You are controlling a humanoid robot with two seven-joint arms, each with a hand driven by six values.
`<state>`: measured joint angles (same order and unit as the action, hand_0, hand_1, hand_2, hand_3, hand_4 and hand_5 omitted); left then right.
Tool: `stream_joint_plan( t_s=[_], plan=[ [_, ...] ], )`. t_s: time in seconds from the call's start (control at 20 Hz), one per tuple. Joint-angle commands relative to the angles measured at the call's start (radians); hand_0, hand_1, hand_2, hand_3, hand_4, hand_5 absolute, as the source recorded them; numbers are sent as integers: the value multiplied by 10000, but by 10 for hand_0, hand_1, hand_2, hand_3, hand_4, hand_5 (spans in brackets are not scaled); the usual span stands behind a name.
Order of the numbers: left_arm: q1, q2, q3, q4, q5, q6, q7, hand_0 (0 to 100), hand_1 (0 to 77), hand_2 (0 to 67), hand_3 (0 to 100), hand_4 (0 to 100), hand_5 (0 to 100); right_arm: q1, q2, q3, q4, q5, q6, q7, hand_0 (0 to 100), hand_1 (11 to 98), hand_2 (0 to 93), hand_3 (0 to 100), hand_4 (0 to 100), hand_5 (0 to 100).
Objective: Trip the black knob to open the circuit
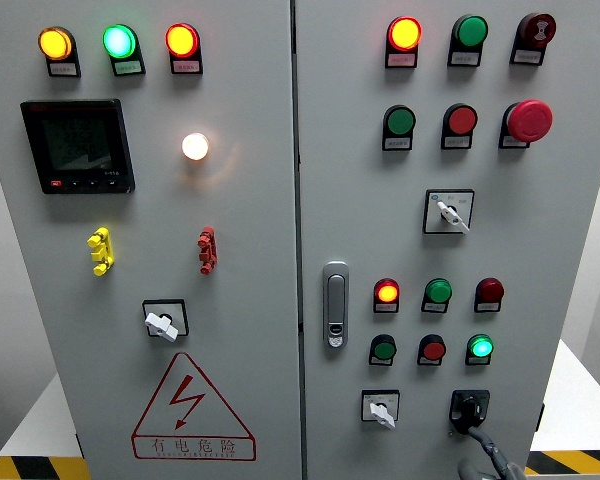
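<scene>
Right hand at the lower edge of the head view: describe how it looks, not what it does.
Only a small part of the right hand shows: grey, matte, rounded finger segments with darker joints, below the black knob. No cables or markings are visible. The left hand is out of view.
</scene>
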<state>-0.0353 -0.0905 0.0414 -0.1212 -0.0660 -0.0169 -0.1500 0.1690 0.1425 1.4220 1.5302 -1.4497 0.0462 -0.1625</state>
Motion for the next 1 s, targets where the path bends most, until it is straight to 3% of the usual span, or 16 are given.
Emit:
stream_joint_plan(
  t_s=[0.0,0.6,0.95],
  plan=[
    [0,0,0,0,0,0,-3,0,34,127,214,66,16,-18,17,16,-8,0,-1,-1,878,443,63,961,1000,1000],
    [0,0,0,0,0,0,-3,0,32,128,214,67,16,-64,-14,537,7,123,-2,-1,878,441,63,963,1000,1000],
    [0,0,0,0,0,0,-3,0,32,128,214,67,16,-233,-105,920,23,123,-2,-1,879,440,64,963,1000,1000]
  ],
)
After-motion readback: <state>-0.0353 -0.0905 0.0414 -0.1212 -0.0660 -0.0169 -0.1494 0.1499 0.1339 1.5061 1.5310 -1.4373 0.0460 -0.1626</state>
